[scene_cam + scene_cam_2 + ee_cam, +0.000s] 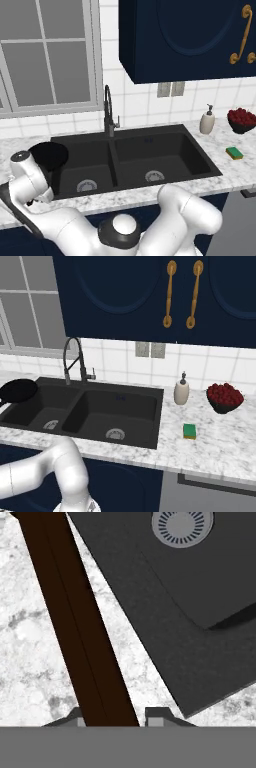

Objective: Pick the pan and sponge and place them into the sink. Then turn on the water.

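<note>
Jaws nearly closed, clamped on the long reddish-brown handle (82, 627) of the round black frying pan (48, 155), which sits at the left rim of the black double-basin sink (165, 155). Arm folded low to the left, hand over the speckled grey-white stone surface (30, 652). Small green-and-yellow sponge (234, 153) lies on that surface right of the sink.

White square-tiled wall (140, 107) behind a grey-white speckled marble counter (220, 441). Navy upper cabinet (125, 296) with two gold handles (181, 295) hangs above. Grey-framed window (47, 55) to the left. A double outlet plate (150, 349) on the tiles. Navy base cabinets (130, 481) below the counter.
</note>
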You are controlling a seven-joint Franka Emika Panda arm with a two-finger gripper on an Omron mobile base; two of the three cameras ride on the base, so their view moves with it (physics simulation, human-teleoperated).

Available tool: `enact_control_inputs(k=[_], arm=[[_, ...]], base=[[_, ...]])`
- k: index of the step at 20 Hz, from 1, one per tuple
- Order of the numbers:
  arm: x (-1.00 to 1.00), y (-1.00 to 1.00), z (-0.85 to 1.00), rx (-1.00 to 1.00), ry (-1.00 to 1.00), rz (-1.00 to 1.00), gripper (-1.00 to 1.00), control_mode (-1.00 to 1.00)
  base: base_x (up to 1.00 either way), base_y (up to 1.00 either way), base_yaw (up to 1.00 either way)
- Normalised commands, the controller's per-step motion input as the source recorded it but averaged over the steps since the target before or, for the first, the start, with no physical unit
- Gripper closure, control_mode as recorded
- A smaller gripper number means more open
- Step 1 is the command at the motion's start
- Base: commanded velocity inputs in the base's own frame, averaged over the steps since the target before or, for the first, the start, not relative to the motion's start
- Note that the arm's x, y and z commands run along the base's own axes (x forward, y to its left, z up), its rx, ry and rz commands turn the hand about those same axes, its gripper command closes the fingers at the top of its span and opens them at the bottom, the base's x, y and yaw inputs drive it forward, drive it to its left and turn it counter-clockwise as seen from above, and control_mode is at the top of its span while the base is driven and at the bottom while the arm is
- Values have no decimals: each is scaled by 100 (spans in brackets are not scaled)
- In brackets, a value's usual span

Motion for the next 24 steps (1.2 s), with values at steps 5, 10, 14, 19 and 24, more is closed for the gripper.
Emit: enact_control_inputs(k=[5, 10, 14, 19, 24], arm=[[-68, -25, 13, -5, 0, -5, 100, -100], [-73, -23, 37, -5, 2, -7, 100, -100], [-18, -52, 37, 0, 5, -15, 100, -100], [4, -61, 7, 0, 7, -11, 100, -100], [43, -32, 2, 0, 0, -4, 100, -100]], base=[[0, 0, 0], [0, 0, 0], [0, 0, 0], [0, 0, 0], [0, 0, 0]])
